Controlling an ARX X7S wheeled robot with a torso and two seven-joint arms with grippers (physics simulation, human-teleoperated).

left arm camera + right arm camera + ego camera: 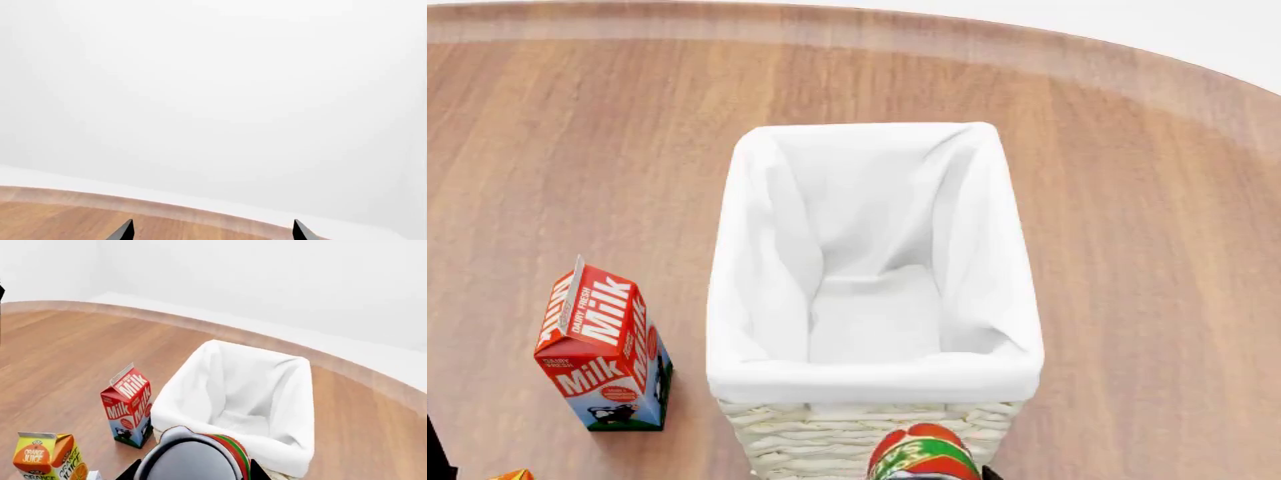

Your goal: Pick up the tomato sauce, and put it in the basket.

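The right gripper (193, 472) is clamped on the tomato sauce (200, 460), lifted at the basket's (874, 375) near rim; dropping it inside remains. The left gripper's (210, 232) fingers are apart.

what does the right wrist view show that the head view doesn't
Only the right wrist view shows the whole top of the orange-and-yellow orange juice carton, the silver top of the red-labelled tomato sauce tin held close to the camera, and the white wall behind the table. Only the head view looks straight down into the cream-white woven wicker basket, showing its cloth-lined floor. Both show the basket, the red-and-blue milk carton standing apart beside it, the tin at the basket's near end, and the round wooden table.
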